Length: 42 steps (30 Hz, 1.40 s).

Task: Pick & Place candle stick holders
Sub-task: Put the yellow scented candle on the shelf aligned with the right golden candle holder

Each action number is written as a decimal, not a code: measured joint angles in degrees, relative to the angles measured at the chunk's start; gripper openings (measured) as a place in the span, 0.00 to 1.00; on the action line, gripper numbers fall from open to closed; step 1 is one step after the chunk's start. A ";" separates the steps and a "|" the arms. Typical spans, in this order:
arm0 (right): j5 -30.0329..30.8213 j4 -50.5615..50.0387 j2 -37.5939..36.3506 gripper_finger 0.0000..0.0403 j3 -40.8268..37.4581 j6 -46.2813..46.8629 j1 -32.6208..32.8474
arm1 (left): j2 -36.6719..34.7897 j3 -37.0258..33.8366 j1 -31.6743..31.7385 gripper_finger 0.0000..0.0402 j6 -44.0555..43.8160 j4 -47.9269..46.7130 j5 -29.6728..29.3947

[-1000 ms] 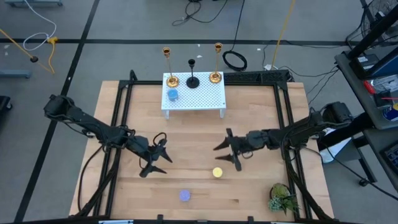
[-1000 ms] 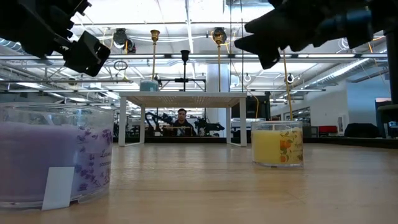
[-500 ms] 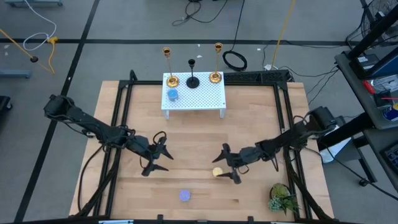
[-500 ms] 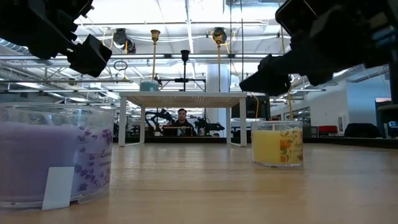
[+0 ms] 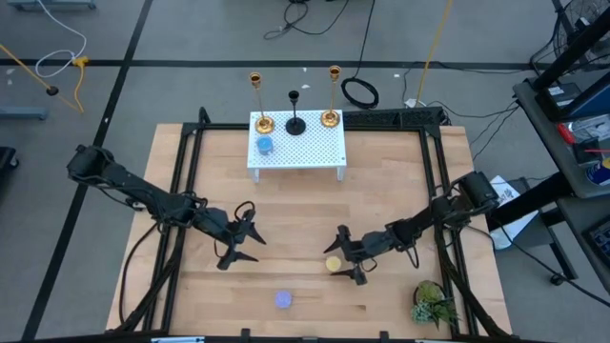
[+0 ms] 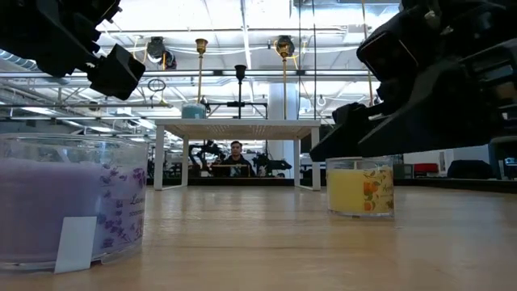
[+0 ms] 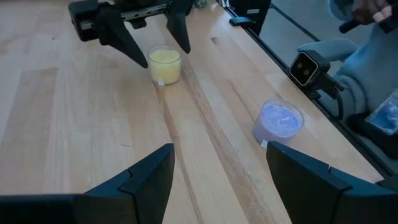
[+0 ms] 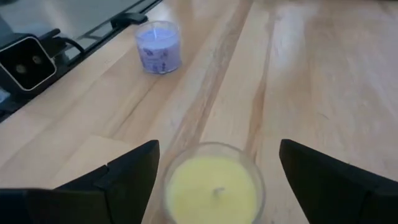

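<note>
Yellow candle cup [image 5: 333, 264] sat on the wooden table [image 5: 305, 205], toward its near edge and right of centre, with the right gripper [image 5: 347, 253] spread wide around it, one finger on each side and neither pad appearing to touch the glass. The step in hand looked like the approach for a grasp on this cup; the next move would call for easing lower so the fingers flanked the glass wall squarely, then closing without knocking it over. The purple candle cup [image 5: 283, 300] stood nearer the front edge, left of the yellow one and well apart from it. On the white perforated stand [image 5: 296, 143] at the far side were the blue cup [image 5: 264, 145], two gold candlesticks [image 5: 257, 100] and a shorter black one [image 5: 295, 110]. The left gripper [image 5: 240, 240] hung released above the left-centre of the table, holding nothing.
</note>
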 joint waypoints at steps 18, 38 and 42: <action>0.12 -5.50 3.12 0.67 0.00 0.65 -0.86 | 0.00 0.00 -0.01 0.64 -0.03 -0.02 -0.02; 0.05 0.91 -1.68 0.57 -0.02 0.67 -6.36 | 0.00 0.02 0.00 0.64 0.01 -0.04 -0.02; -0.04 -2.13 -8.01 0.56 -0.02 -0.34 -9.41 | 0.00 0.02 0.00 0.64 0.03 -0.04 0.00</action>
